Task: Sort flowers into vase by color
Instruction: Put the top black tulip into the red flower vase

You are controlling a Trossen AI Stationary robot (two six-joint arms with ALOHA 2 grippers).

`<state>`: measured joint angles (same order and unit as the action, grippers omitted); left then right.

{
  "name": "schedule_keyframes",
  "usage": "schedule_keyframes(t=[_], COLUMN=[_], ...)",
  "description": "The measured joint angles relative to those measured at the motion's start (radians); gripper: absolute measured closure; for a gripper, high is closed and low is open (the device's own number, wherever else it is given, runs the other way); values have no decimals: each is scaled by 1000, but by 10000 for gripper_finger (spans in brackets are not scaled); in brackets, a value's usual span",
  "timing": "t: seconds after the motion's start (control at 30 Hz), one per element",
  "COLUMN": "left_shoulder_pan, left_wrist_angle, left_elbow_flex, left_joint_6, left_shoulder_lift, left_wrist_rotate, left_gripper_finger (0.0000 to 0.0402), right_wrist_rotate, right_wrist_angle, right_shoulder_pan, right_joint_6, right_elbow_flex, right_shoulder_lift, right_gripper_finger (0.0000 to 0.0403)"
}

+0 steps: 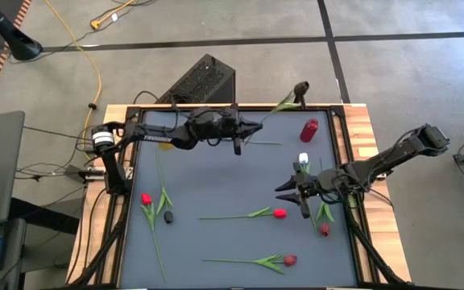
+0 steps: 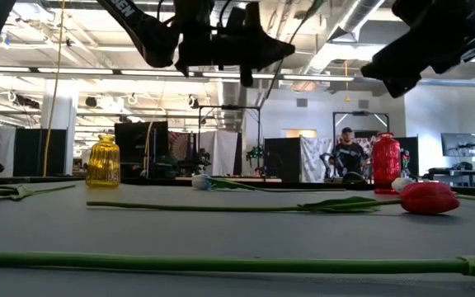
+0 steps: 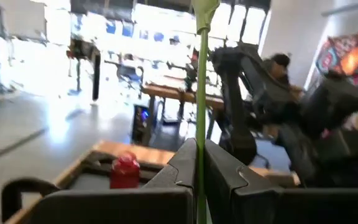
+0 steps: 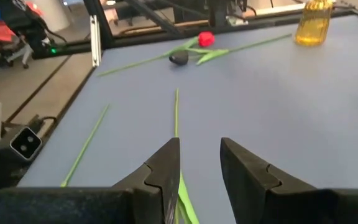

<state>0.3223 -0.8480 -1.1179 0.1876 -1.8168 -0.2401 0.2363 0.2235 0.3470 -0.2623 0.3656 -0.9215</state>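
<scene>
Over the back of the table, the left gripper (image 1: pixel 254 127) is clamped on a dark tulip's stem (image 3: pixel 201 112), carried in the air; the dark bud (image 1: pixel 300 87) hangs past the table's far edge, and the red vase (image 1: pixel 308 129) stands just beside that path. Right gripper (image 1: pixel 290 192) hovers over the right half of the mat (image 1: pixel 216 181), near a white tulip (image 1: pixel 303 159); its fingers (image 4: pixel 166 168) stand partly apart, and a green stem (image 4: pixel 176 118) runs up between them on the mat below, but I can't tell whether anything is held. Still lying on the mat: a red tulip (image 1: pixel 279 213) at centre, a darker red one (image 1: pixel 289 260) near the front edge, a red one (image 1: pixel 146 198) with a black bud (image 1: pixel 168 217) at left, another reddish head (image 1: pixel 324 229) under the right arm. Yellow vase (image 2: pixel 103 161) shows in the low view, far left. Risks, as I judge them: the carried stem is long and thin, gripped well below the bud, so it may swing or slide through the grip; the bud could miss the narrow vase mouth or tip the red vase; a dark bud going into the red vase might be a colour mismatch. The arms also work near each other around that vase. Hard to read: the yellow vase is masked by the left arm from above, vase mouths aren't visible, and maroon versus black is unclear on the carried bud.
</scene>
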Motion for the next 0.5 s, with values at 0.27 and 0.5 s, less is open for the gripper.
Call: schedule_keyframes(t=[0.27,0.5], left_shoulder_pan=[-21,-23], left_wrist_angle=[-174,-183], left_elbow_flex=[0,-24], left_joint_6=[-10,40], left_shoulder_lift=[0,0], left_wrist_rotate=[88,89], left_gripper_finger=[401,401], right_wrist_rotate=[0,136], right_wrist_angle=[-56,48], right_shoulder_pan=[0,-54], right_joint_6=[-3,161], right_elbow_flex=[0,0], right_shoulder_lift=[0,27], right_gripper_finger=[262,262])
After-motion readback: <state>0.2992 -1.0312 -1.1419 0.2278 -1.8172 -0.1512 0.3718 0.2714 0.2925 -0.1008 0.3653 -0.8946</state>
